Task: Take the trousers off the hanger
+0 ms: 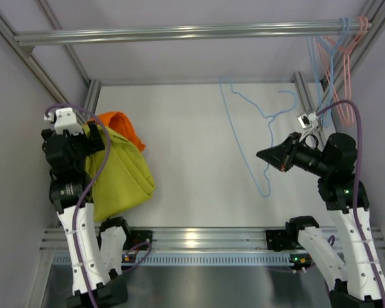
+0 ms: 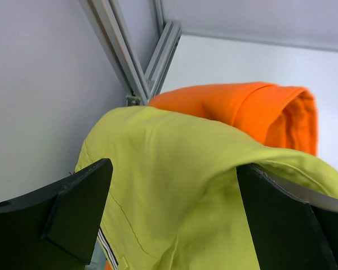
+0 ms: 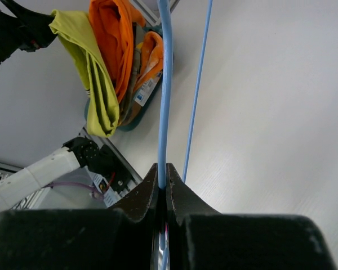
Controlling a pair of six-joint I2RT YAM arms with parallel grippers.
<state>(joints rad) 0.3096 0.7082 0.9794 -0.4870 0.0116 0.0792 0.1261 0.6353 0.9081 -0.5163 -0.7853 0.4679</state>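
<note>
The trousers [image 1: 119,179] are off the hanger [image 3: 165,84] and well apart from it, on the left side of the table [image 1: 199,160] by the left arm. They lie as a folded yellow bundle that runs from the left gripper [image 2: 174,171] back toward the near edge of the table, and their far end rests against an orange garment [image 1: 119,123] beside the back left corner post. In the left wrist view the two black fingers [image 2: 79,208] stand wide apart. The yellow cloth fills the space between and beyond them, and one fold lies over the top edge of the finger on the right of that view; nothing is pinched there. From the right wrist view the upper end of the trousers meets that gripper, but whether the cloth hangs from it or only leans on it cannot be told. The right gripper [image 3: 162,171] is closed tightly on the hanger, its fingertips pressed together around the thicker blue wire, with a second thin blue wire running just beside it. From above, the hanger stretches over the right half of the table, hook toward the back right and frame slanting toward the near edge. Whether it touches the table surface cannot be told. Pink hangers [image 1: 350,77] and another blue one hang from the rail [image 1: 179,31] at the back right corner.
</note>
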